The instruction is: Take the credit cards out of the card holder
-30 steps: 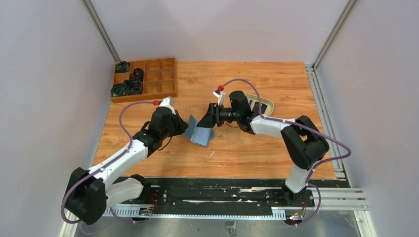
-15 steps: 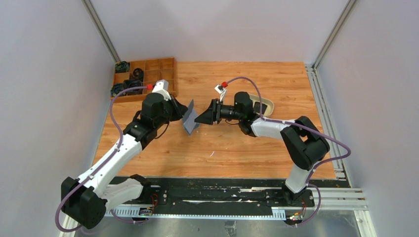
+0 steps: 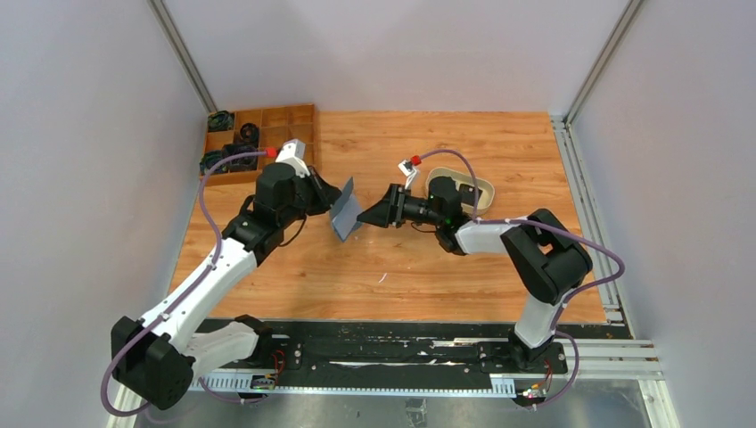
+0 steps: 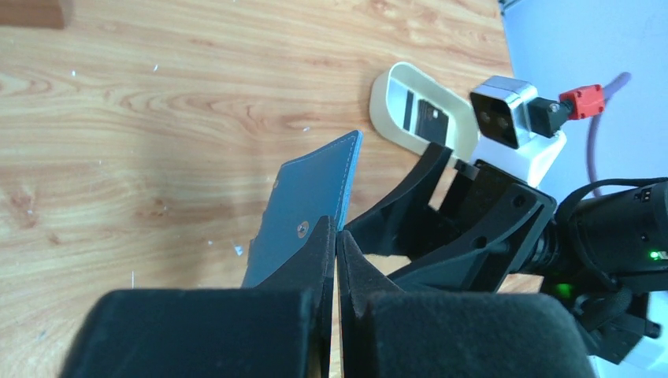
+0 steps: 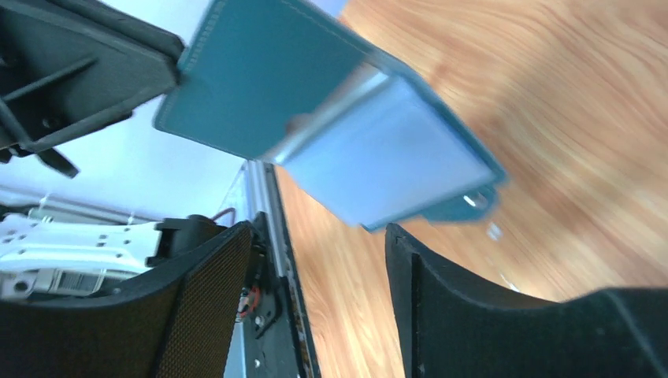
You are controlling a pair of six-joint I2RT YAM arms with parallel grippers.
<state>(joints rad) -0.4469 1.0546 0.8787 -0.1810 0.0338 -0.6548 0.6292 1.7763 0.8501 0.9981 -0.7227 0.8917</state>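
Above the middle of the wooden table (image 3: 428, 276), the left gripper (image 4: 335, 236) is clamped tight on one flap of the card holder (image 4: 309, 206). It holds the holder clear of the surface and tilted, its open side turned right, probably so the slots face the other arm. The right gripper (image 5: 319, 236), jaws wide apart and holding nothing, points at the pale lining from just beside it, seemingly lined up to pinch a card. At the far left sits a wooden compartment box (image 3: 267, 134) with dark parts in it. The cream oval tray (image 3: 486, 187) lies just right of the right wrist. Nothing stands between the open jaws and the holder.
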